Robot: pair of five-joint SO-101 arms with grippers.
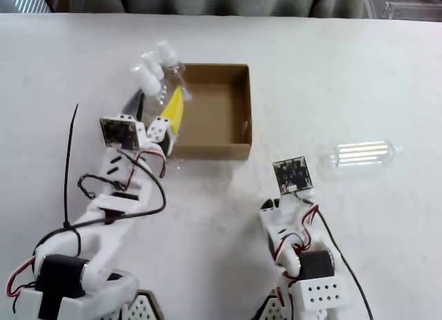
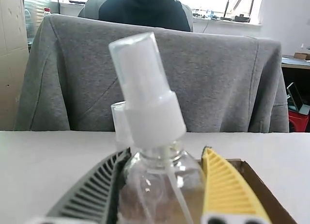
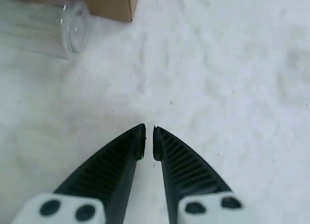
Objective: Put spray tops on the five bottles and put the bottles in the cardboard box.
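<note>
Fingers of the left gripper are clamping a clear bottle, spray top fitted, at the cardboard box's left wall, high view; a second bottle is lying right of the box. Left wrist view: grey and yellow fingers are pinching its shoulder; thin, light, slippery plastic is likely wanting a body grip; no readable print is showing. Right wrist view: right gripper is hovering almost closed, empty

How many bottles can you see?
3. A capped bottle sits in the left gripper at the cardboard box's left edge. A second spray top peeks out just behind it. An uncapped bottle lies on the table right of the box. Others may be hidden.
</note>
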